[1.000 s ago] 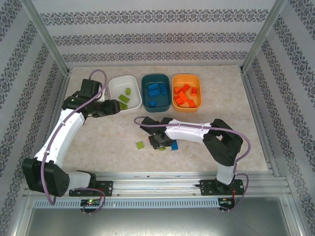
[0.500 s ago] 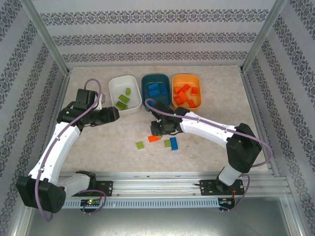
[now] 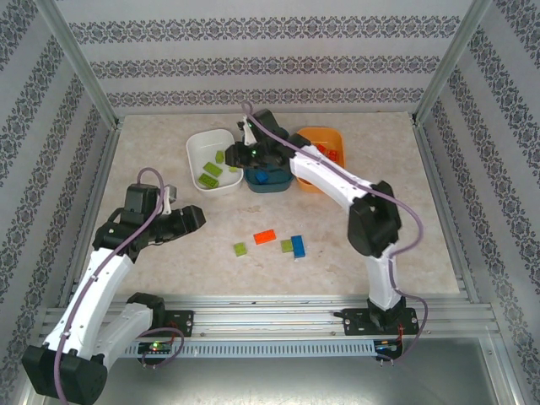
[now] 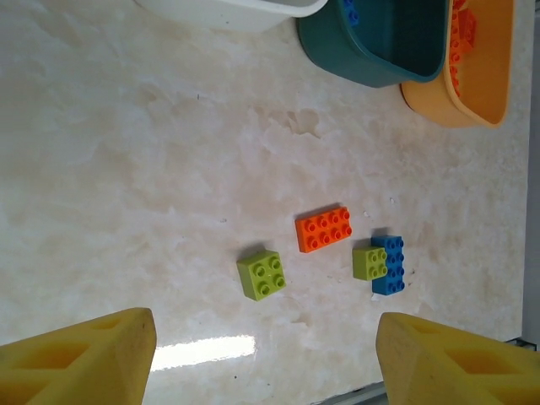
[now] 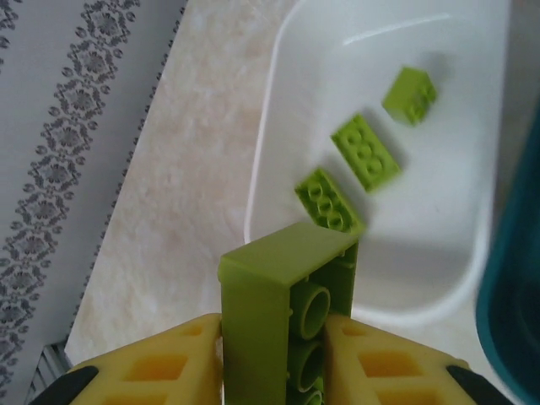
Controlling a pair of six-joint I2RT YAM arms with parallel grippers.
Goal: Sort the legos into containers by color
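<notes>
Likely light, stiff and slick, best pinched across its flat sides, the lime green brick stands clamped on edge in the right tool by the rim of the white bowl, while the left tool hangs spread apart above four loose bricks on the table

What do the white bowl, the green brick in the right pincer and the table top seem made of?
White bowl: likely plastic, smooth, soft sheen, rounded moulded rim. Green brick: hard plastic, hollow underside with tubes. Table top: marbled, perhaps laminate or stone; glossy, it reflects light.
</notes>
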